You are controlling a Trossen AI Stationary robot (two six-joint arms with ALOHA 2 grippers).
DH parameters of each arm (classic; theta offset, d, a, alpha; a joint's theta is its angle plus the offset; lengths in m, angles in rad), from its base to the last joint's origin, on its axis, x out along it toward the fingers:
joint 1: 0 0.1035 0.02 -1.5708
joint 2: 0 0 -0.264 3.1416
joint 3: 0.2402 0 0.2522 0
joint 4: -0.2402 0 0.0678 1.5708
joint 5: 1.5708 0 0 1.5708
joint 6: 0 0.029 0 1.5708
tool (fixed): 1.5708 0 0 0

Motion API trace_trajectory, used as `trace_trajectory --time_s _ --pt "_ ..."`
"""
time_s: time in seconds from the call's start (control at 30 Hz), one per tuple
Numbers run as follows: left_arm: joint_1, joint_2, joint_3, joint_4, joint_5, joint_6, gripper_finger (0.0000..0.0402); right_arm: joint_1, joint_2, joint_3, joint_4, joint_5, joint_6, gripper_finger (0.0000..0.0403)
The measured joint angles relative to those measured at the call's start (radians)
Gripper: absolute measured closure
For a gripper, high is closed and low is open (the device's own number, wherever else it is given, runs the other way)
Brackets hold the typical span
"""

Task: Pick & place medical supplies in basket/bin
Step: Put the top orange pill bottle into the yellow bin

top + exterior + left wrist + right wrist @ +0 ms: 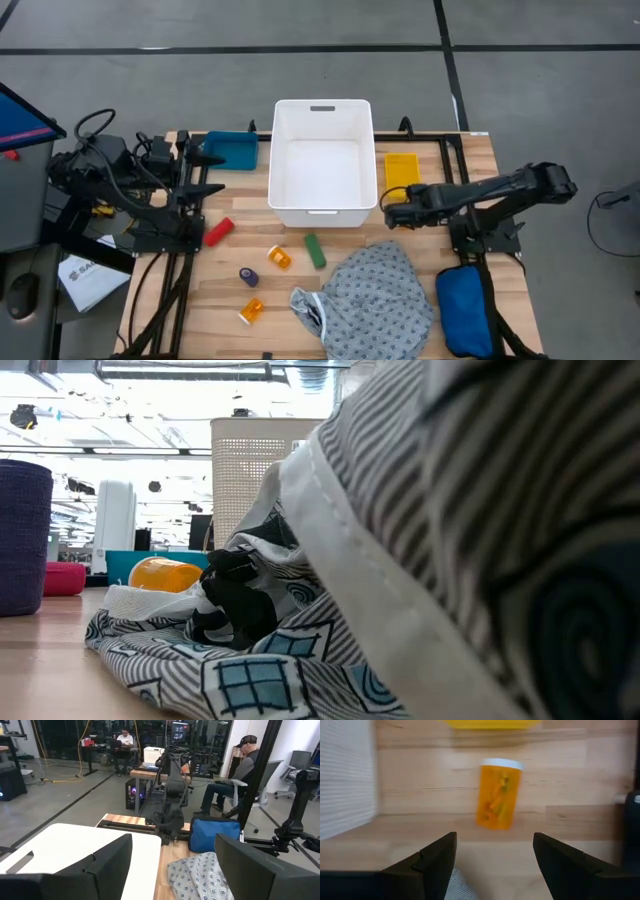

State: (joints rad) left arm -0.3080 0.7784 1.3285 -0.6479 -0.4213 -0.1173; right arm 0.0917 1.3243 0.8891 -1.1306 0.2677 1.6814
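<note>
A white bin (pixel 320 160) stands mid-table. In front of it lie a red piece (pixel 218 231), a green piece (pixel 315 250), a purple piece (pixel 248 276) and two orange pill bottles (pixel 279 258) (pixel 251 311). The crumpled grey patterned gown (pixel 375 295) lies near the front edge. My right gripper (pixel 388 214) hovers open at the bin's right front corner. In the right wrist view a third orange pill bottle (pixel 497 794) lies on its side on the wood, just beyond the open fingers (pixel 495 850). My left gripper (pixel 210 188) waits open, left of the bin.
A yellow tray (pixel 401 170) sits right of the bin and a teal tray (pixel 230 150) left of it. The blue padded pouch (pixel 465 310) lies at the front right corner. In the low view the gown (pixel 450 560) fills the foreground. People sit beyond the table (pixel 245 765).
</note>
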Motion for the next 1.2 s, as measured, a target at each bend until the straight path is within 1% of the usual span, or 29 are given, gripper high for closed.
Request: trace_trajectory --time_s 0.2,0.67,0.87,1.0,1.2 --pt "0.000 0.003 0.000 0.008 0.002 0.000 0.0127 -0.048 0.046 -0.066 0.144 -0.014 -0.017 0.0143" --pt "0.000 0.042 0.000 0.067 0.009 0.000 0.0127 -0.101 0.164 -0.069 0.164 -0.019 -0.092 0.0143" --pt "0.000 0.066 0.000 0.073 0.012 -0.004 0.0128 -0.108 0.120 -0.133 0.198 -0.018 -0.066 0.0143" --pt "0.000 0.078 0.000 0.091 0.035 -0.004 0.0128 -0.108 0.078 -0.177 0.202 -0.015 -0.059 0.0143" --pt "0.000 0.081 0.000 0.097 0.036 -0.004 0.0128 -0.106 0.024 -0.189 0.197 -0.004 -0.048 0.0143"
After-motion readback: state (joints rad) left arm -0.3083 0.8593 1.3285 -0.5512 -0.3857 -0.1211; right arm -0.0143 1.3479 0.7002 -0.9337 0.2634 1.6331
